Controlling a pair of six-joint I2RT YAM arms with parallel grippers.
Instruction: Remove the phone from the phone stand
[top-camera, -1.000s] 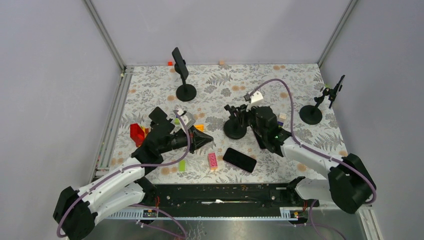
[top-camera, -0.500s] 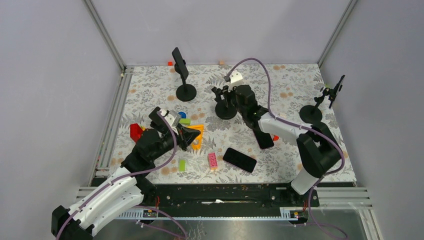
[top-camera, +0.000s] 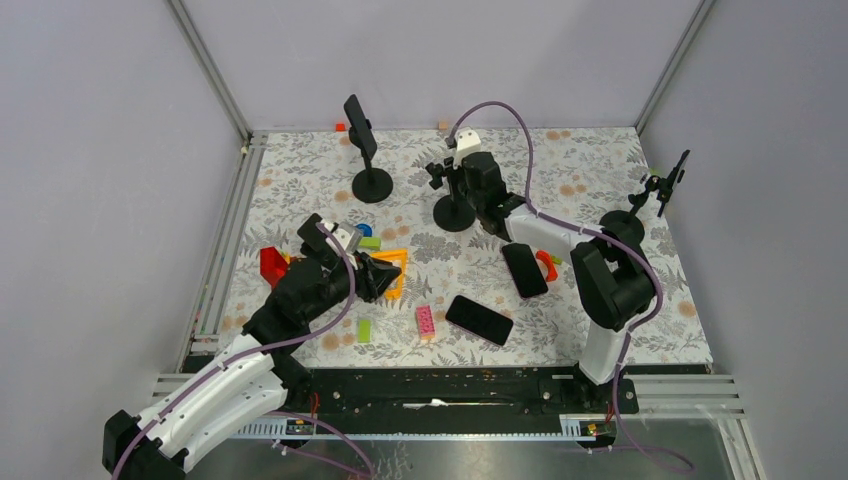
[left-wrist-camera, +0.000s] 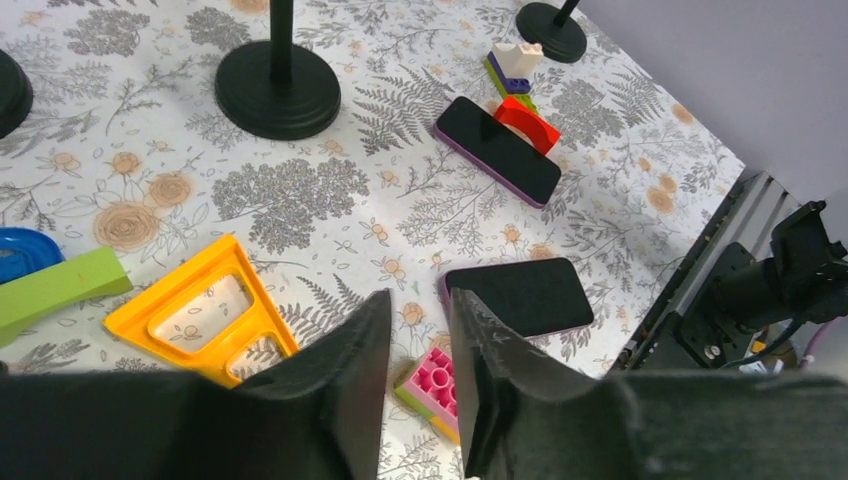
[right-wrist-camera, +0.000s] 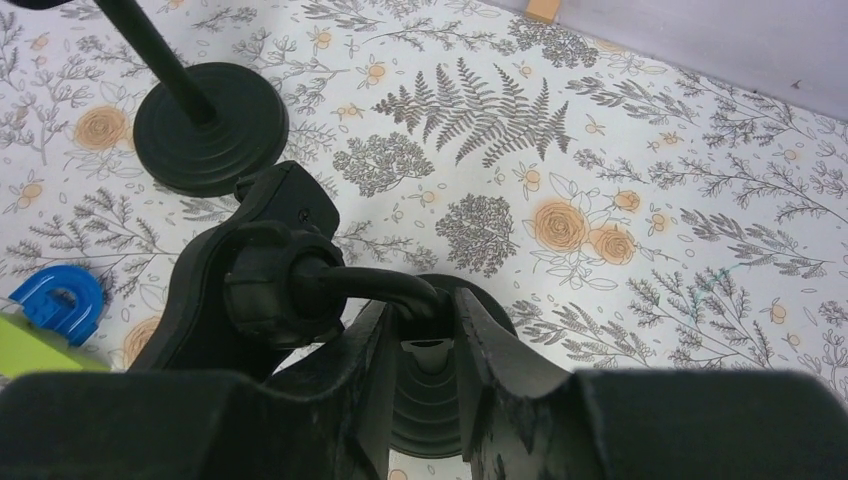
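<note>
The right gripper (right-wrist-camera: 425, 312) is closed on the thin neck of an empty phone stand (top-camera: 455, 214). The stand sits just toward 12 o'clock from the middle of the floral table (top-camera: 600, 160), and its black clamp head (right-wrist-camera: 270, 288) carries nothing.

One phone (top-camera: 360, 126) is clipped upright in a second stand (top-camera: 372, 185) at 11 o'clock. A third stand (top-camera: 622, 228) at the 3 o'clock edge holds no phone.

Two more phones lie flat, screens dark. A purple-edged phone (left-wrist-camera: 497, 150) rests at about 4 o'clock with a red arch block (left-wrist-camera: 525, 120) touching its far side. A second flat phone (left-wrist-camera: 520, 296) lies at about 5 o'clock, close to the arm bases.

The left gripper (left-wrist-camera: 420, 300) hangs at about 8 o'clock. Its fingers are nearly together with a narrow slit between them and hold nothing. Through that slit the wrist view shows a pink brick (left-wrist-camera: 438, 378) on the mat. An orange triangular frame (left-wrist-camera: 205, 312) lies at the gripper's 9 o'clock, with a green bar (left-wrist-camera: 55, 290) and a blue arch (left-wrist-camera: 20, 250) just beyond it.
</note>
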